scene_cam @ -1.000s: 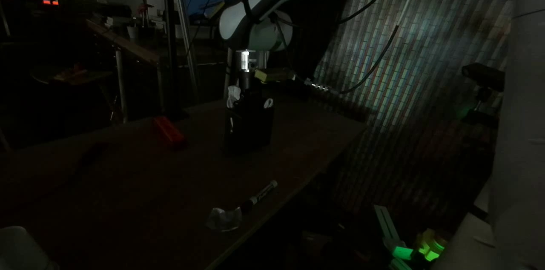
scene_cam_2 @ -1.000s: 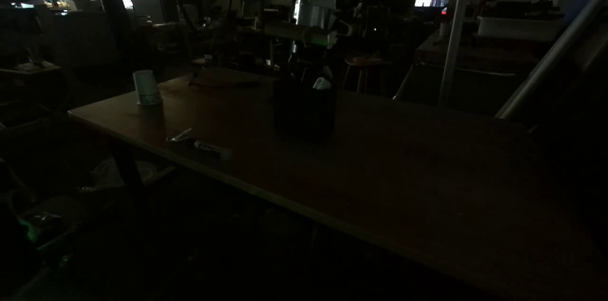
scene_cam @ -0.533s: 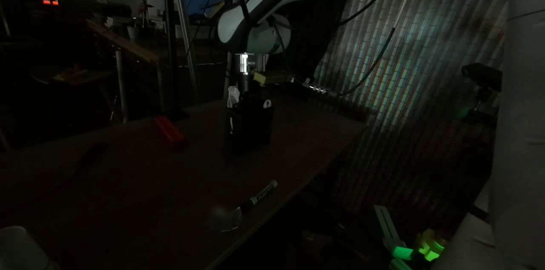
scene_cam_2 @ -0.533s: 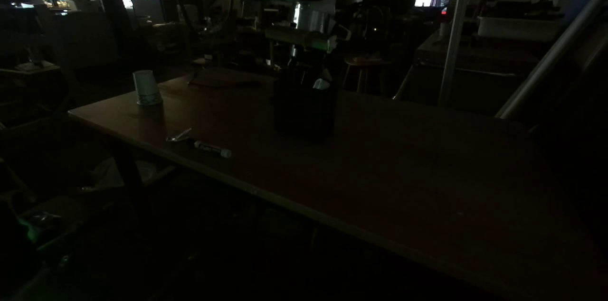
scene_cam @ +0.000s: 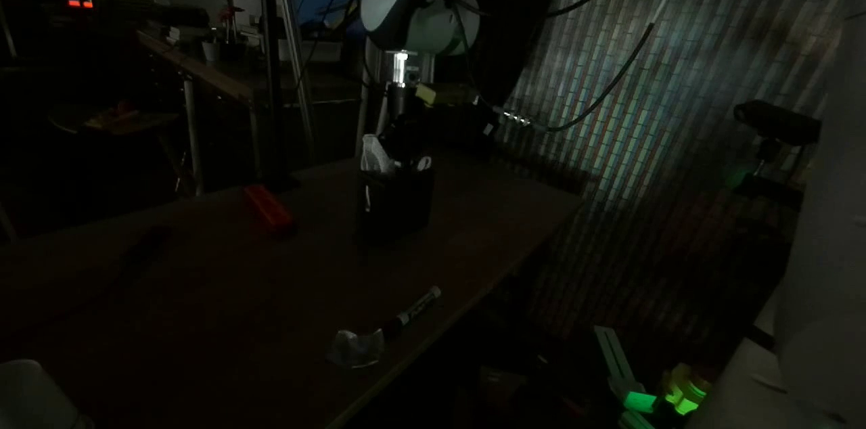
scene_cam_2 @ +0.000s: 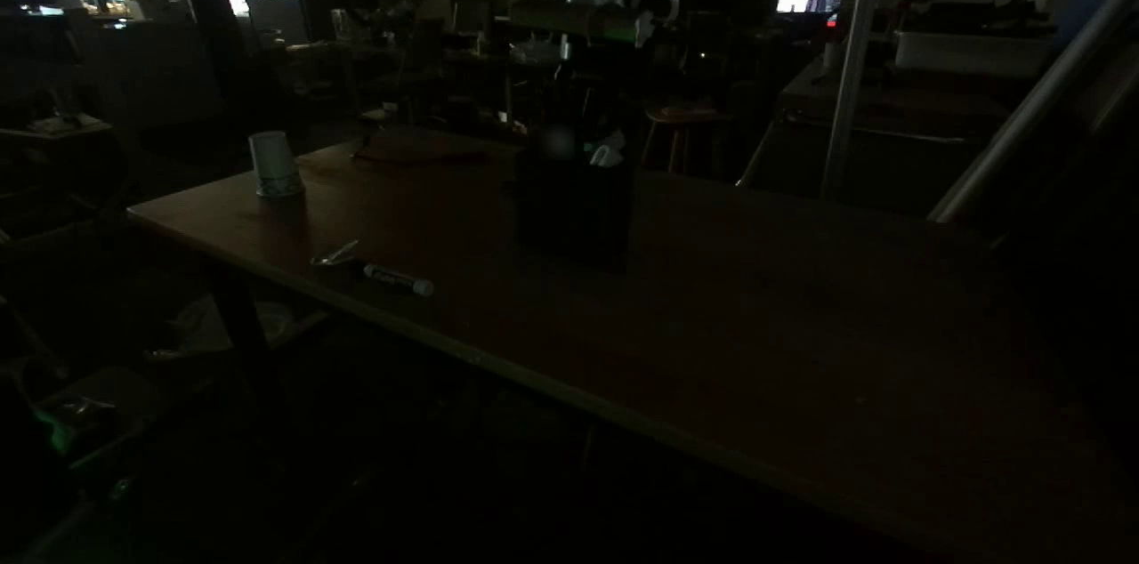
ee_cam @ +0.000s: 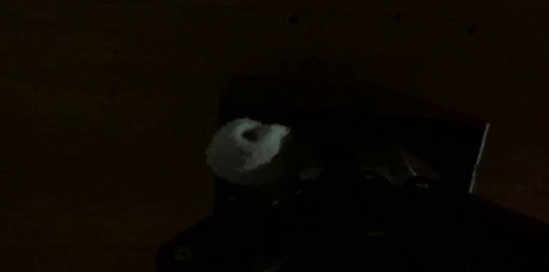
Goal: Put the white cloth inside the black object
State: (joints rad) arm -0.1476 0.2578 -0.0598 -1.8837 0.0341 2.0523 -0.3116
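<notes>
Both exterior views look slantwise down across the table (scene_cam: 203, 294) from well off, sharing the black object (scene_cam: 398, 209), which the wrist view faces downward from close above.

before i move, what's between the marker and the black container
Only tabletop shows between the marker and the black container; both exterior views show that stretch, though dimly lit.

White cloth (scene_cam_2: 609, 155) partly inside the black container (scene_cam_2: 574, 210)
</notes>
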